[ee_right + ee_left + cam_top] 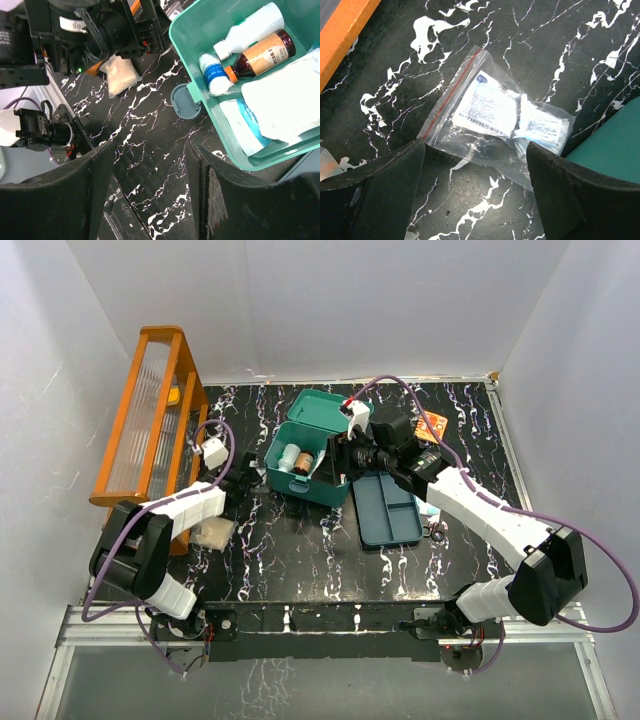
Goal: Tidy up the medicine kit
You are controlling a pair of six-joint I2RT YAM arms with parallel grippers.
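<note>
The medicine kit (305, 468), a teal box, stands at the table's middle with its lid (318, 405) swung back. Its teal tray insert (390, 510) lies on the table to the right. Inside the box (197, 65) lie a white bottle (250, 27), a brown bottle (260, 52), a small blue-labelled bottle (212, 75) and white packets (285, 100). My left gripper (475, 167) is open just above the table, and a clear zip bag of packets (495, 112) lies right ahead of its fingertips, beside the box wall (615, 150). My right gripper (150, 170) hangs open and holds nothing, over bare table at the box's front edge.
An orange wooden rack (150, 420) stands along the left wall. A white pouch (213, 531) lies near the left arm, also seen as a white pouch (122, 75) from the right wrist. An orange packet (432, 425) sits behind the right arm. The box's grey latch (186, 101) sticks out.
</note>
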